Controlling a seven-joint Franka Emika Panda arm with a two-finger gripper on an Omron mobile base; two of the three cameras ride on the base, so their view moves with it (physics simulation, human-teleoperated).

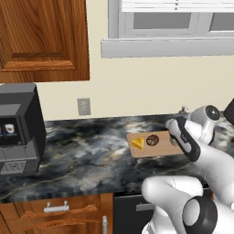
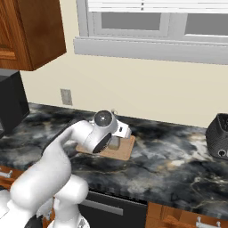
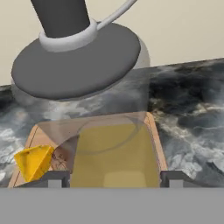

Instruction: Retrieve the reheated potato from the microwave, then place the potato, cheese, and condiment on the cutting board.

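We hold the condiment [image 3: 111, 153], jaws pinching its stiff, likely slippery body (cap overhead), over the board [image 1: 157, 148] beside cheese [image 1: 137, 143].

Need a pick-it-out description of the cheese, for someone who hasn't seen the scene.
Find the dark marbled counter under the window; a light wooden cutting board lies on it near the back wall, beside the robot's arm. The cheese sits at the board's left end, next to the potato. It is the bright yellow wedge, while the potato is a round dark-brown lump.
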